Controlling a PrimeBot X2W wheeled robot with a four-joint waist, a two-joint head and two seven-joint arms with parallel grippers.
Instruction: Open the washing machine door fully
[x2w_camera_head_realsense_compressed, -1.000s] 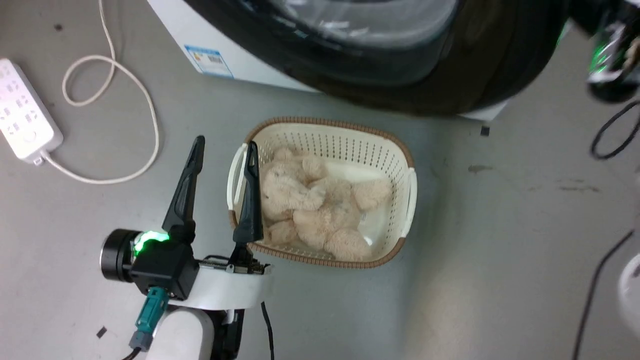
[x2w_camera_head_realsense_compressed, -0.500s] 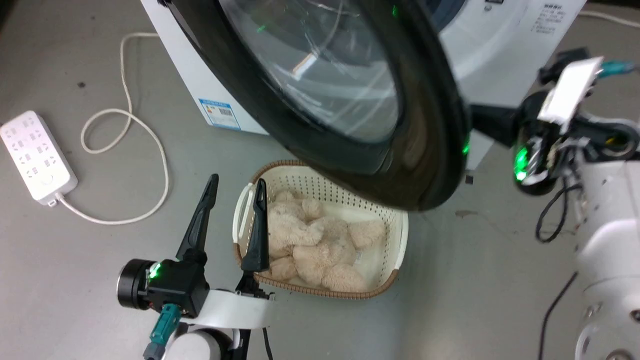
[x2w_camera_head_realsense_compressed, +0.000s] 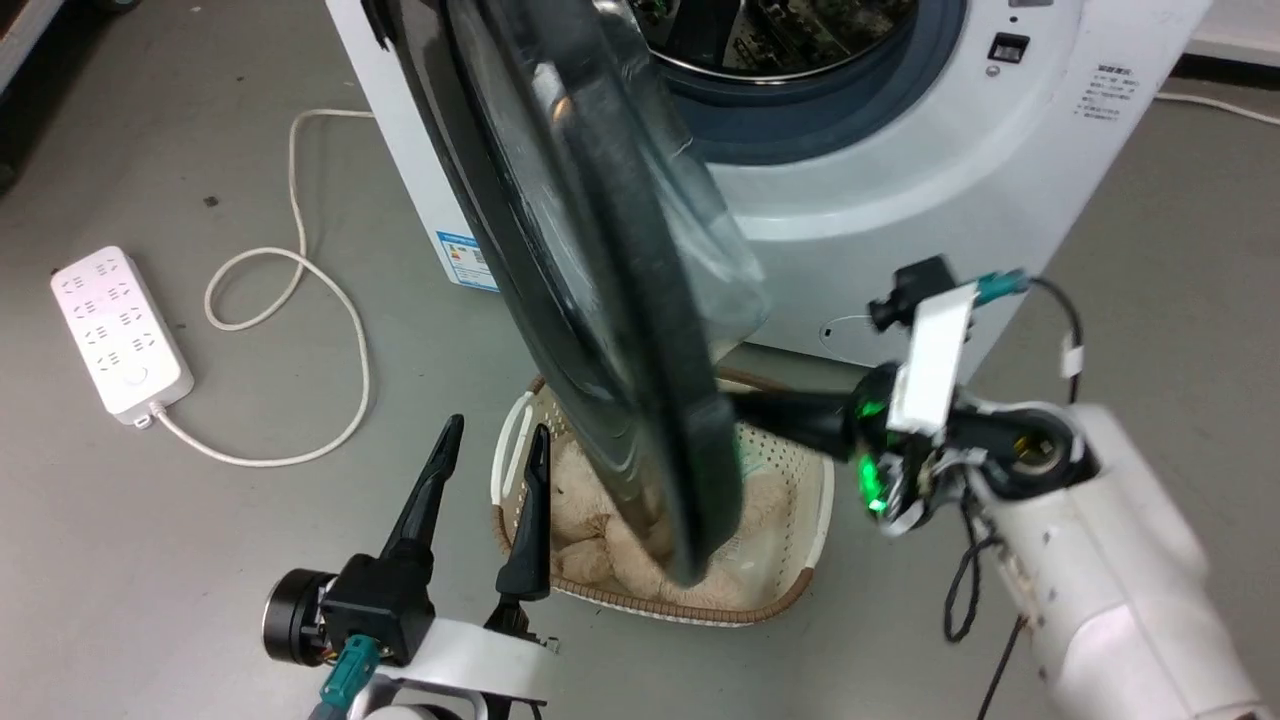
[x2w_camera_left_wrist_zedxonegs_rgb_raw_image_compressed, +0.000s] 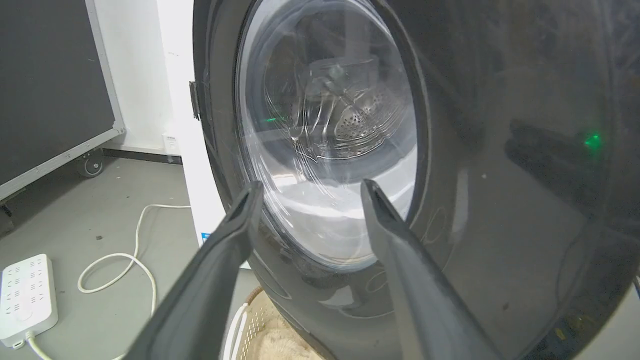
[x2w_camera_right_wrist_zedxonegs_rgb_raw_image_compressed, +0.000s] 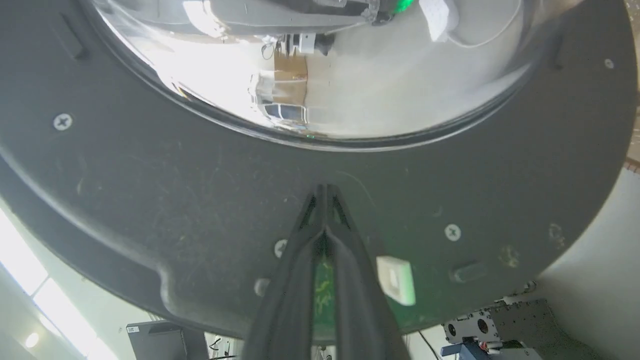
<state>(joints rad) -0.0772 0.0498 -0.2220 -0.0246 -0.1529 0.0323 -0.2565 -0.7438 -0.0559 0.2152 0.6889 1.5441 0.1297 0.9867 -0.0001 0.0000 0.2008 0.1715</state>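
Note:
The white washing machine (x2w_camera_head_realsense_compressed: 900, 190) stands at the top, its grey-ringed opening and steel drum (x2w_camera_head_realsense_compressed: 790, 30) uncovered. The black glossy door (x2w_camera_head_realsense_compressed: 600, 330) stands swung out, almost edge-on in the head view, hinged on the left. My right gripper (x2w_camera_head_realsense_compressed: 748, 405) reaches in from the right, and its shut tips (x2w_camera_right_wrist_zedxonegs_rgb_raw_image_compressed: 325, 189) press on the door's black inner rim (x2w_camera_right_wrist_zedxonegs_rgb_raw_image_compressed: 175, 200) just below the glass bowl (x2w_camera_right_wrist_zedxonegs_rgb_raw_image_compressed: 350, 75). Low on the left, my left gripper (x2w_camera_head_realsense_compressed: 497, 428) is open and holds nothing. The door's outer face (x2w_camera_left_wrist_zedxonegs_rgb_raw_image_compressed: 500, 175) fills the space ahead of its fingers (x2w_camera_left_wrist_zedxonegs_rgb_raw_image_compressed: 235, 230).
A cream perforated basket (x2w_camera_head_realsense_compressed: 818, 500) holding a beige plush toy (x2w_camera_head_realsense_compressed: 600, 545) sits on the floor under the door's lower edge, beside my left gripper. A white power strip (x2w_camera_head_realsense_compressed: 120, 330) and its looped cord (x2w_camera_head_realsense_compressed: 300, 300) lie to the left. A wheeled black case (x2w_camera_left_wrist_zedxonegs_rgb_raw_image_compressed: 50, 100) stands beyond them.
The head camera has tilted up and shifted. The door has swung further out to the left, and the right gripper has followed against its inner side. The left gripper stays open.

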